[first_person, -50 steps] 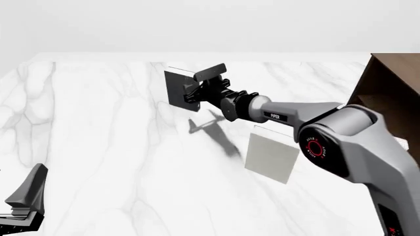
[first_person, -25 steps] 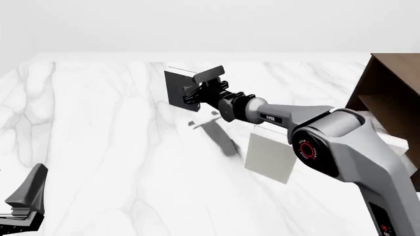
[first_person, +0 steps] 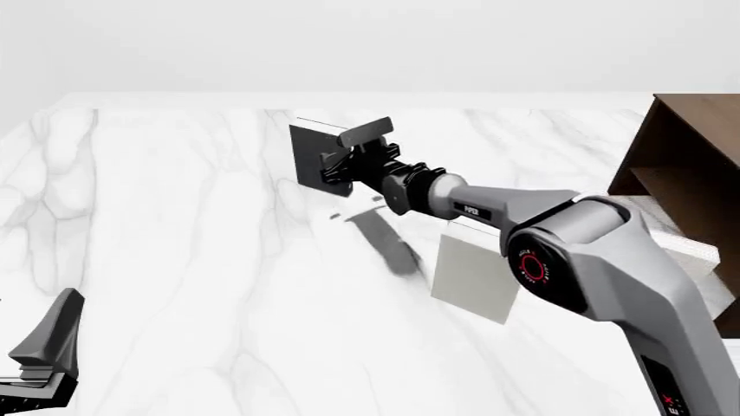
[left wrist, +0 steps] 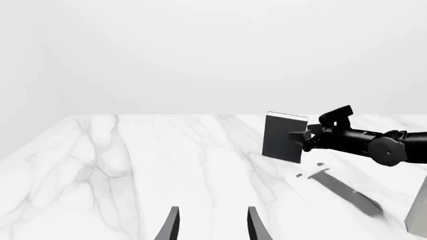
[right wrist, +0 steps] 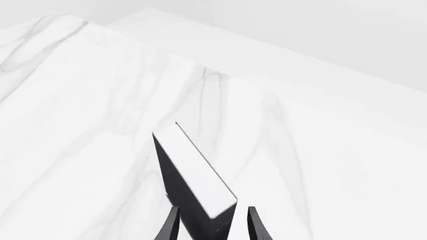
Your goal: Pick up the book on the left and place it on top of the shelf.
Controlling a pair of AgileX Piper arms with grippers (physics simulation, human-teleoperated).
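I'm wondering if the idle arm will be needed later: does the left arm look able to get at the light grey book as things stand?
Probably not easily. The left claw sits low at the near left, open, while the light grey book stands toward the right, with the right arm stretched just above it toward the dark book.

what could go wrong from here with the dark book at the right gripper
1. The right gripper is still open around the book, only at one edge, and the book still stands on the table; it could pivot or slip during the carry.
2. The path to the shelf passes over the light grey book, which a low swing might knock over.
3. The shelf top is high; the book could catch its edge.
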